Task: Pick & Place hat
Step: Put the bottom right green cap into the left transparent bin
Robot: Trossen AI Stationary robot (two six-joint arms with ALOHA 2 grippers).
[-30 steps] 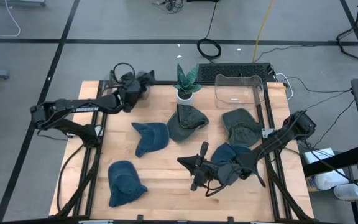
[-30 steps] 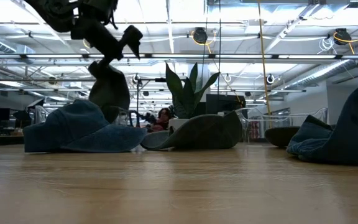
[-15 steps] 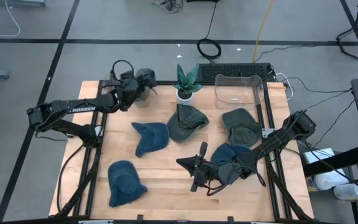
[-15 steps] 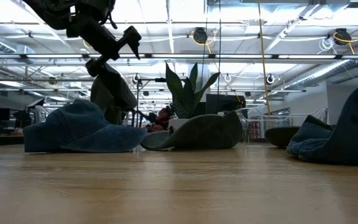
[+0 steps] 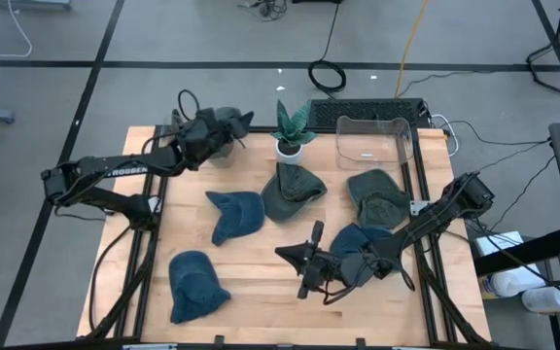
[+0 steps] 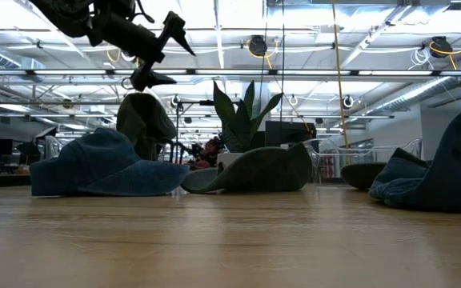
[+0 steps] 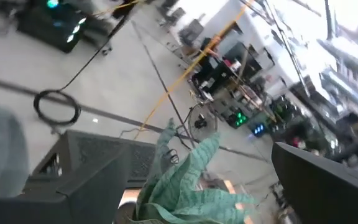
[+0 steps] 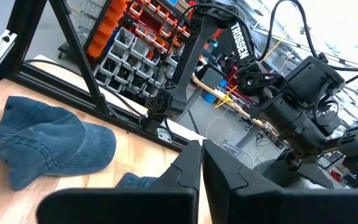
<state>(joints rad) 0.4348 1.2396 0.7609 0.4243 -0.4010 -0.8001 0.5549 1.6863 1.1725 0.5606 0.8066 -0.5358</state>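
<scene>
My left gripper [image 5: 242,122] [image 6: 179,66] is open at the table's far left, next to the potted plant [image 5: 293,130]. Its fingers stand just above a dark olive hat [image 6: 142,120], whose lower part is hidden behind a blue hat [image 6: 102,164]. In the left wrist view both fingers [image 7: 92,186] are spread wide, with the plant [image 7: 188,177] between them and nothing held. My right gripper [image 5: 307,259] [image 8: 201,167] is shut and holds nothing. It is held high near the table's middle, and its arm lies over another blue hat [image 5: 363,241].
More hats lie on the wood: a blue one [image 5: 236,214], an olive one [image 5: 290,190], a green one [image 5: 377,194] and a blue one [image 5: 194,282] near the front left. A clear bin [image 5: 372,141] stands at the far edge, right of the plant.
My left gripper has opened and let go of the olive hat, which hung from it a second ago and now sits lower, below the fingers. The gripper has tipped its fingers up and shifted slightly toward the plant. The right arm has kept still.
</scene>
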